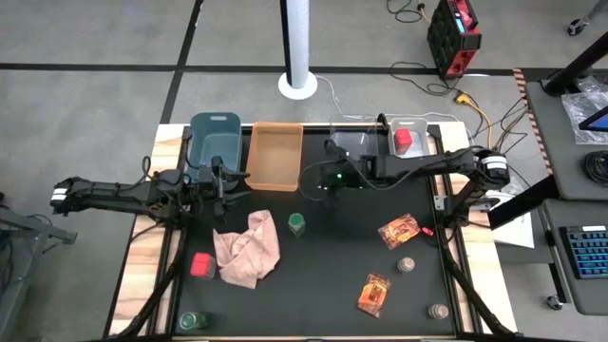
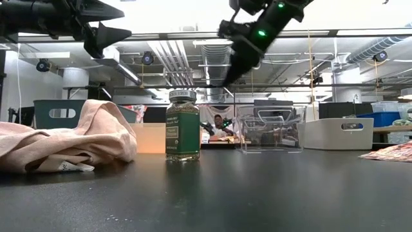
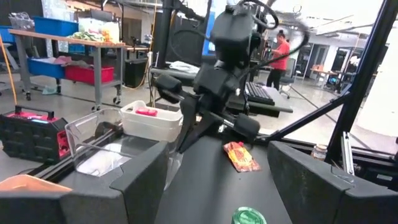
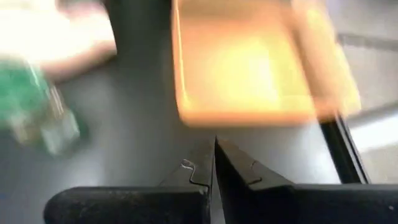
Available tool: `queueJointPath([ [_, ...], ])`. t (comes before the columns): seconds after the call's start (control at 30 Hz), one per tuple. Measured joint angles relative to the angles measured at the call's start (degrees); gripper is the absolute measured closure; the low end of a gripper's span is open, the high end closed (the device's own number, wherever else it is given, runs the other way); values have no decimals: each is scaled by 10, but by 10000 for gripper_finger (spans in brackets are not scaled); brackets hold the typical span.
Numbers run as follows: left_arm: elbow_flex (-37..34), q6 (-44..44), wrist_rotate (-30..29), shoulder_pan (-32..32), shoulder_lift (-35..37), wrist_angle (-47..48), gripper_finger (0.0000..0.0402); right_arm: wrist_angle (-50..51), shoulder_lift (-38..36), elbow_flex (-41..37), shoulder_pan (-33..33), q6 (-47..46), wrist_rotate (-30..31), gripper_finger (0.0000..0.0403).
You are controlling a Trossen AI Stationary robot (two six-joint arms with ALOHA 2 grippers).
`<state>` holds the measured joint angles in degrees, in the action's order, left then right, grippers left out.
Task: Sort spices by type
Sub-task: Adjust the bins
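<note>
From above, the left gripper [image 1: 231, 180] hangs spread wide and empty at centre-left, just above the pink cloth [image 1: 249, 249], while the right gripper [image 1: 311, 182] sits pinched shut and empty at centre beside the orange bin [image 1: 274, 157]; a green-capped jar [image 1: 297, 224] stands below it and a red box [image 1: 200, 264] lies lower left. At table height the jar [image 2: 183, 125] stands upright at centre, right of the cloth [image 2: 64, 138]. The right wrist view shows its fingers [image 4: 239, 171] closed together, with the orange bin [image 4: 249, 68] filling the upper right.

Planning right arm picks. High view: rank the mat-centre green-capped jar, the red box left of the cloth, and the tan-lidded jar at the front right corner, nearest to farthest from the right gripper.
From the right gripper, shut:
1. Green-capped jar, mat centre.
2. Red box, front left, past the pink cloth.
3. Tan-lidded jar, front right corner.
</note>
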<state>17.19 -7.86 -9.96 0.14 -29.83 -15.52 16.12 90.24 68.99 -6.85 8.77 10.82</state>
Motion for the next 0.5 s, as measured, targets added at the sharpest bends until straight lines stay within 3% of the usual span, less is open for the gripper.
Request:
queueJointPath([
  [0.2,0,0,0,0,-22,-31,142,-169,59,2,-4,-7,-18,394],
  [0.37,-1,15,-1,0,-23,-86,142,-147,127,58,-28,-34,-19,394],
  [0.5,-1,30,-1,1,-8,-113,142,-52,178,146,-51,-56,-18,394],
])
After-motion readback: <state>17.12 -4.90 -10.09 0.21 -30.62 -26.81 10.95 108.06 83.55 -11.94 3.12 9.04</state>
